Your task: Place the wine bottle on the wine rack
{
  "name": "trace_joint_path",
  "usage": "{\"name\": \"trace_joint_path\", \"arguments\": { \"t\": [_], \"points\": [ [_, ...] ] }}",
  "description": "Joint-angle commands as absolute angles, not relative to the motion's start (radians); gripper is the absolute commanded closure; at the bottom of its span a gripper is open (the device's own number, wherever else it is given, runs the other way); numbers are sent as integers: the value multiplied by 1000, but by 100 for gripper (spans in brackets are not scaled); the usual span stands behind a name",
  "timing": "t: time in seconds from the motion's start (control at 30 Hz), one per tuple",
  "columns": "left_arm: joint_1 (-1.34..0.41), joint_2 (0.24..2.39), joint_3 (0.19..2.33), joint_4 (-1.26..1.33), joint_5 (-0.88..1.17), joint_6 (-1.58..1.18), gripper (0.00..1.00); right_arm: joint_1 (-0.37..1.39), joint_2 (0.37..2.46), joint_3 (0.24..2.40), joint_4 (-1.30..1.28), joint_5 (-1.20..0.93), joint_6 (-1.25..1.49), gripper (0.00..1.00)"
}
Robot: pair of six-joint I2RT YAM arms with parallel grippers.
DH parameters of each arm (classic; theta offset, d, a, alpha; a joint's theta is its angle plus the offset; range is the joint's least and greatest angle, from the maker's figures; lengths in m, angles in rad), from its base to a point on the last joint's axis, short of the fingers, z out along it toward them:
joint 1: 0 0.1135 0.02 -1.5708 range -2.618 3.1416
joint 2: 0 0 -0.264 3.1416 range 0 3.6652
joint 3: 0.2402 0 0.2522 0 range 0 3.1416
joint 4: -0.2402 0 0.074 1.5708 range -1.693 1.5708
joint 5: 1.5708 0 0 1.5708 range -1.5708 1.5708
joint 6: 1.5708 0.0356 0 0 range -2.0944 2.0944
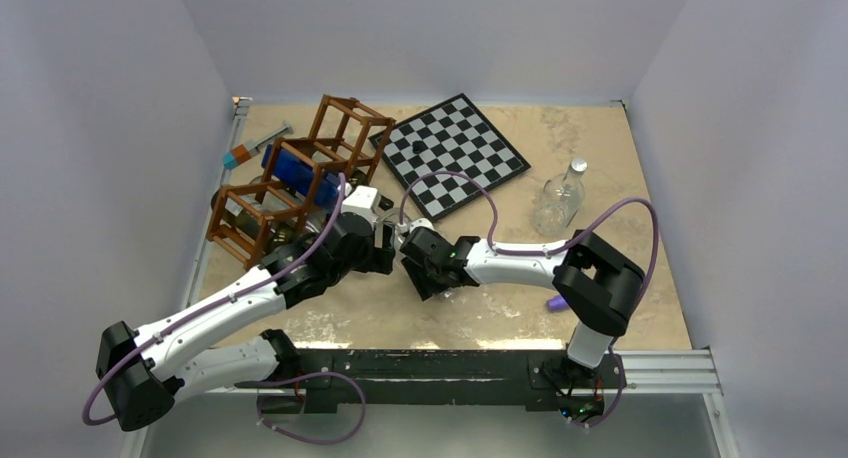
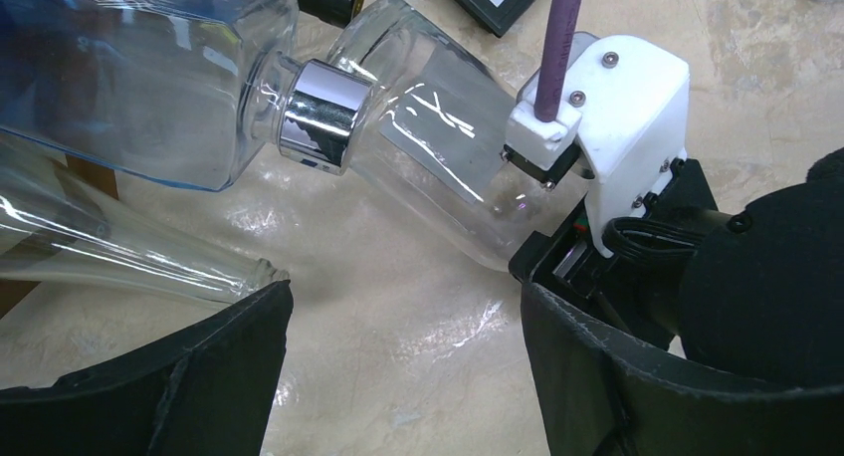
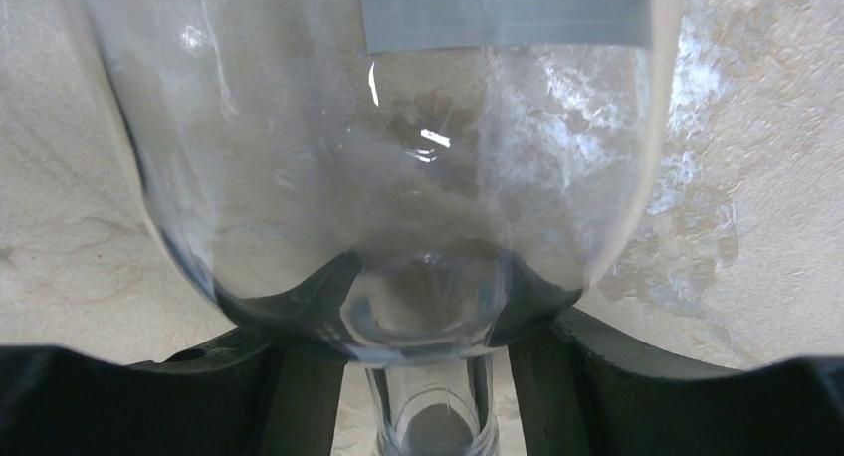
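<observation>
The reddish-brown lattice wine rack (image 1: 335,128) lies at the table's back left, with a blue bottle (image 1: 300,173) across it. My right gripper (image 3: 428,366) is part open around the neck of a clear wine bottle (image 3: 398,157) with a grey label, lying on the table. In the left wrist view this bottle (image 2: 428,147) reaches from the right gripper's white mount (image 2: 617,117) toward the blue bottle's chrome cap (image 2: 318,113). My left gripper (image 2: 403,317) is open and empty just beside it. In the top view both grippers, left (image 1: 388,248) and right (image 1: 415,250), meet right of the rack.
A black-and-white checkerboard (image 1: 470,168) with a black piece lies behind the grippers. Another clear bottle (image 1: 558,198) stands at the right. A syringe-like tool (image 1: 255,143) lies at the back left. A second clear bottle neck (image 2: 129,262) pokes out by the rack. A purple object (image 1: 557,304) sits by the right arm.
</observation>
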State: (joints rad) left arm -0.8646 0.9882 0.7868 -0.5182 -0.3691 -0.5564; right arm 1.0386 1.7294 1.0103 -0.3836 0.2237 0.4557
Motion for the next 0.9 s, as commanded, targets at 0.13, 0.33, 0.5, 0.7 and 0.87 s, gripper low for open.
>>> {"name": "trace_joint_path", "arguments": {
  "t": [0.13,0.33,0.5,0.7,0.87],
  "points": [
    [-865,963,772,-506,-399,-549,11,1033,1798,1059,-411,311,522,55],
    [-866,966,771,-510,-399,-541,11,1032,1828,1018,-356,328,551,100],
    [-865,962,779,-519,-406,-538,11,1033,1853,1029,-357,332,548,100],
    [-865,937,789,-537,-423,-538,11,1034,1725,1017,-414,375,548,100],
    [-865,907,813,-553,-442,-528,11,1033,1581,1029,-485,379,526,100]
  ]
}}
